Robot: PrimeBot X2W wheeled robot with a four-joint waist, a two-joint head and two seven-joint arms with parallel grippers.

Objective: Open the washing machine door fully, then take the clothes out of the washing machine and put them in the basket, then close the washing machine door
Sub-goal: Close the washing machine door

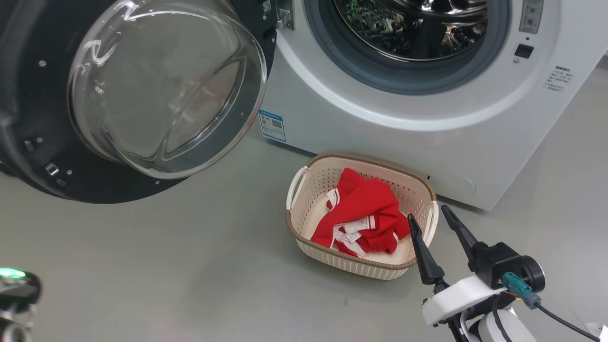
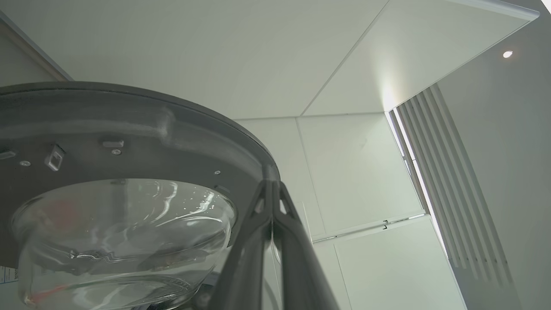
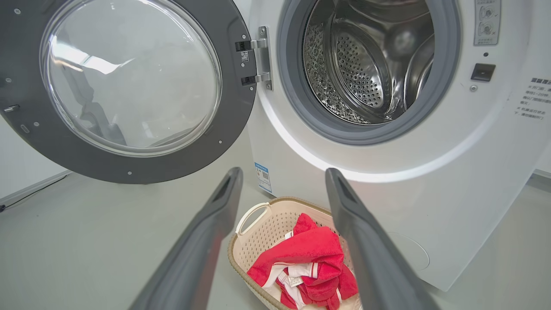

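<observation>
Two of three steps look done: washing machine door (image 1: 166,90) wide open, clothes (image 1: 365,213) in basket (image 1: 361,273), right gripper (image 1: 427,213) spread empty above it, left gripper (image 2: 271,185) pinched closed by the door rim, so you've only closing left.

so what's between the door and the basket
Just bare grey floor between the round black glass-centred door and cream perforated plastic basket, in the head view.
</observation>
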